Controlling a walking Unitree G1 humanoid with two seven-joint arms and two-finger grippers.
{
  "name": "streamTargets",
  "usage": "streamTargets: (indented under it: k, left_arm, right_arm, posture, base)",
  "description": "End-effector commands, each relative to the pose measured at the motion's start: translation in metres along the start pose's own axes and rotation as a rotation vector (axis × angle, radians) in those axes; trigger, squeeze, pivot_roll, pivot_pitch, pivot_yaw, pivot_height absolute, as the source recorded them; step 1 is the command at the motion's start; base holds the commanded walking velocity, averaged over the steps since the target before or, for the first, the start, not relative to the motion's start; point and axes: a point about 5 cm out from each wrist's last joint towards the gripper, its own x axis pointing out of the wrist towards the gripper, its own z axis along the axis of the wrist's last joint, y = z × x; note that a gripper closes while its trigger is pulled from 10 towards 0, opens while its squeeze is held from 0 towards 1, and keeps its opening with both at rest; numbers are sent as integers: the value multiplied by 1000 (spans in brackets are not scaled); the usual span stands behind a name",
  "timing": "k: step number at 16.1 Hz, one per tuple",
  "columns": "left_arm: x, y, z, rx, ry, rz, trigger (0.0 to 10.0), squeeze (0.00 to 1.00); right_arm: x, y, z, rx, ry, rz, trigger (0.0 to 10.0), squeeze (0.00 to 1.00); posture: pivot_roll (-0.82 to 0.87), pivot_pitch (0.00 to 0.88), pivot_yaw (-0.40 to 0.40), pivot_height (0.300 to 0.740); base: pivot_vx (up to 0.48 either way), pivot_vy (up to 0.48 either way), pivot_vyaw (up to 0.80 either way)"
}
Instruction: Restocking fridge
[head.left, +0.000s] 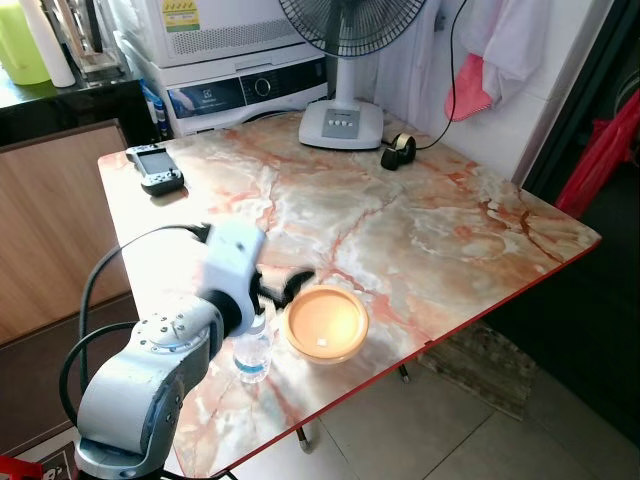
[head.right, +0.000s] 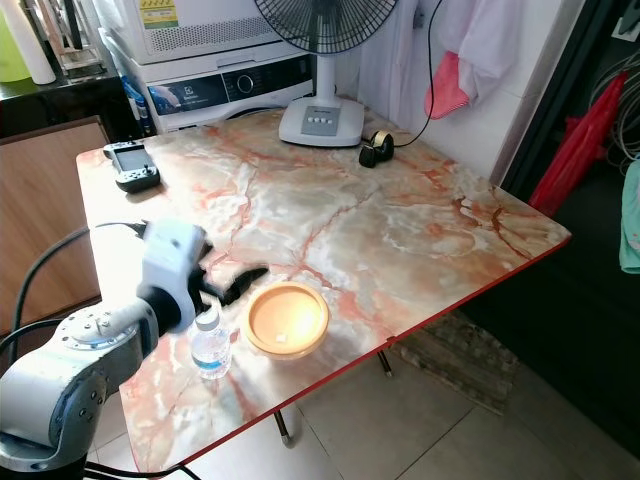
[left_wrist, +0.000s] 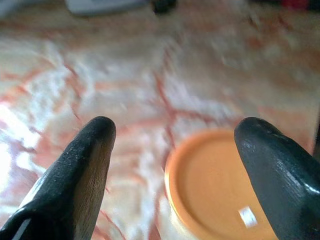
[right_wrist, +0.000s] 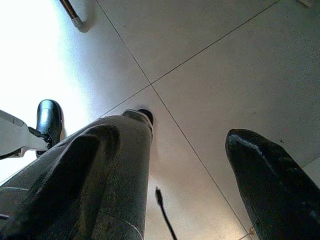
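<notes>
Here left gripper (left_wrist: 172, 145), seemingly spread, overhangs orange bowl (head.left: 326, 322).

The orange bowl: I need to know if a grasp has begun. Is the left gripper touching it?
Apart. In the left wrist view both fingers stand wide open above the orange bowl, marble table showing between them; the left gripper holds nothing.

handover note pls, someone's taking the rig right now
Left tool: open, holding nothing, over the marble table near its front edge, just behind the orange bowl.
Right tool: open, arm idle, pointing at the tiled floor.
Small water bottle stands upright left of the bowl.
Done: nothing picked up.
Left: grasp the items, carry them to the fridge.
</notes>
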Motion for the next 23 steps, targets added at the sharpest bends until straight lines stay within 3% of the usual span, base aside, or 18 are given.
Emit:
streamTargets:
  k: [1,3,5,9,11,17,18,19,20,21,22,23]
  left_arm:
    - [-3,1,-5,67,75,3,10000,0]
    - [-8,3,-3,104,166,-6,10000,0]
    - [-8,4,-6,156,193,-8,10000,0]
    - [-7,-1,-2,122,189,-39,10000,0]
    - [-9,-2,-3,172,214,-57,10000,0]
    - [-13,1,-6,160,270,-30,10000,0]
    - [-13,1,-7,156,274,-35,8980,0]
    - [-12,0,-9,152,277,-36,4667,0]
    - [-13,0,-9,153,282,-38,3608,0]
    - [-13,0,-9,153,284,-38,3608,0]
    - [-13,0,-9,151,283,-34,0,0]
    - [-12,0,-9,145,283,-27,0,0]
  right_arm:
    - [-1,5,-9,-8,41,20,10000,0]
    - [-1,6,-8,-12,39,24,10000,0]
    - [-1,6,-8,-15,40,25,10000,0]
    - [-1,7,-9,-21,42,26,10000,0]
    - [-1,7,-9,-24,43,27,10000,0]
    - [0,7,-7,-29,41,33,10000,0]
    - [0,8,-7,-30,41,34,10000,0]
    - [0,8,-7,-30,41,35,10000,0]
    - [0,8,-7,-29,41,35,10000,0]
    - [0,8,-7,-29,41,35,10000,0]
    - [0,8,-7,-28,40,34,10000,0]
    - [0,8,-6,-25,40,33,10000,0]
  posture:
    - [213,3,-20,740]
    - [211,1,-16,740]
    - [211,0,-14,740]
    - [207,0,-10,740]
    - [207,0,-10,740]
    - [220,0,-10,740]
    - [219,0,-9,740]
    - [216,0,-9,740]
    - [216,0,-9,740]
    - [216,0,-9,740]
    - [216,0,-10,740]
    - [215,0,-10,740]
  base:
    - [0,0,0]
    - [0,0,0]
    - [0,0,0]
    - [0,0,0]
    - [0,0,0]
    - [0,0,0]
    - [0,0,0]
    - [0,0,0]
    - [0,0,0]
    - [0,0,0]
    - [0,0,0]
    - [0,0,0]
